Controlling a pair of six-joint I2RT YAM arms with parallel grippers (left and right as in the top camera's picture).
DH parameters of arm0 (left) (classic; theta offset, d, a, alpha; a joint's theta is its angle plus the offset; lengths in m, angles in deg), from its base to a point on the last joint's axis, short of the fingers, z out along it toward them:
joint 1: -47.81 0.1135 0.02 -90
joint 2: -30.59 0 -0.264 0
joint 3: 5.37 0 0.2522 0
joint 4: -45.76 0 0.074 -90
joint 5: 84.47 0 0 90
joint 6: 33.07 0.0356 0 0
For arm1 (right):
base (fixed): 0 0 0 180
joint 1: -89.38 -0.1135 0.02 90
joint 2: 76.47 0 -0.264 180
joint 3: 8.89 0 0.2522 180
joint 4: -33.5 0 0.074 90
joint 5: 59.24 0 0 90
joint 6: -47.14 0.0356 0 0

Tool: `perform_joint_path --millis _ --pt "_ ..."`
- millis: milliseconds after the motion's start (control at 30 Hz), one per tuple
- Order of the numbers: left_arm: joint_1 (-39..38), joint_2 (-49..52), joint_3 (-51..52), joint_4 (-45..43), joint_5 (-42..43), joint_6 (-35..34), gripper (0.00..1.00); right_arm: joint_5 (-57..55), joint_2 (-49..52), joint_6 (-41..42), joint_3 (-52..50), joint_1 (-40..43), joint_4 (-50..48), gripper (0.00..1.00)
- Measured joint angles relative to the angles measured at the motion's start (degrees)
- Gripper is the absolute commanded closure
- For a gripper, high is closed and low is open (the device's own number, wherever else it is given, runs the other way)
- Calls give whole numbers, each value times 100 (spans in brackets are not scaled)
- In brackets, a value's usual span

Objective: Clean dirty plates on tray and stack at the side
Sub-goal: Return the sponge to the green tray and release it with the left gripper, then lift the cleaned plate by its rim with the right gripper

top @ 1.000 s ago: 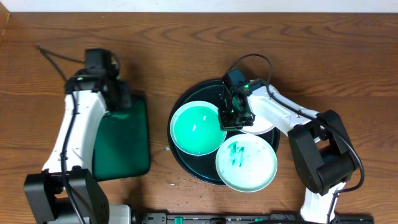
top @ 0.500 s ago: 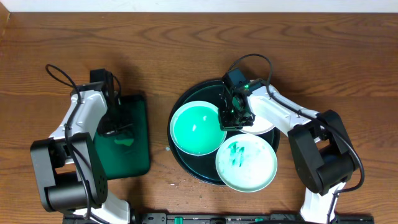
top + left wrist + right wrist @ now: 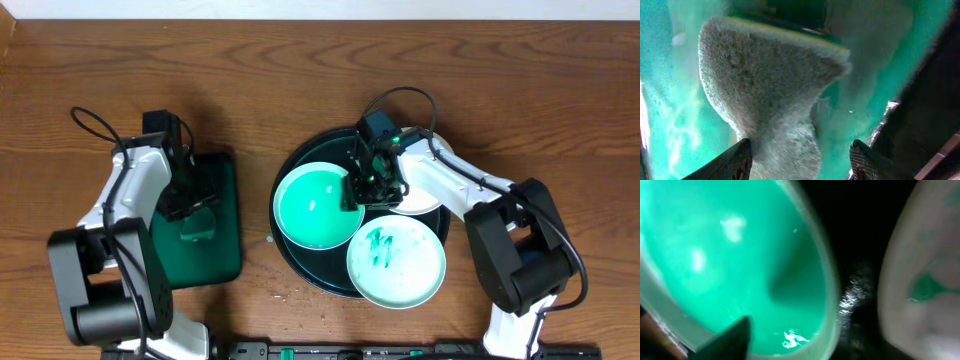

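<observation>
Over the table, overhead view: the round tray sits centre-right and carries all three plates. The teal-tinted plate lies on its left half. The scribbled plate lies at the front and overhangs the rim. The third plate is largely hidden under the right arm. Nothing is stacked at the side.

Change noted: within the last second the left arm has swung from the far corner of the green tray to its middle. The left gripper now sits just behind the sponge. The right gripper has only leaned slightly toward the right rim of the teal-tinted plate; that plate has not shifted.

Left wrist view: the jaws stand wide, with the sponge between the fingertips. A gap shows on one side, so the sponge is straddled and not yet pinched.

Right wrist view: the teal-tinted plate's rim crosses the frame, with one finger on its inner side. The other finger barely stands out against the dark tray, but the jaws are open and the rim is not clamped. A smeared white plate lies alongside.

Assessment: wiping has not begun on this plate. The sponge pick-up appears imminent, and the right arm is likely positioned to steady the plate.
</observation>
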Motion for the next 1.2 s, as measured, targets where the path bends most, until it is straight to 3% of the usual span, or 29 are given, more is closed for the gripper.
perform_joint_path --millis 133,233,267,300,467,800,1200 --pt "-4 -393 -4 -74 59 -2 42 63 -11 -28 -44 9 -258 61" --pt "-4 -774 -22 -76 72 -2 42 -28 20 -13 -76 7 -448 78" --pt "-4 -876 -26 -76 85 -2 42 -66 20 22 -81 7 -457 96" --pt "-4 -1058 -55 -76 105 0 42 -153 20 37 -94 4 -457 99" --pt "-4 -1471 -61 -59 157 -7 49 -343 39 28 -109 -66 -507 99" --pt "-4 -1768 -61 83 518 -24 50 -728 -61 -214 -111 -302 -557 99" --pt "-4 -1768 -61 85 603 -46 50 -1572 -1298 -498 -142 -411 -411 99"
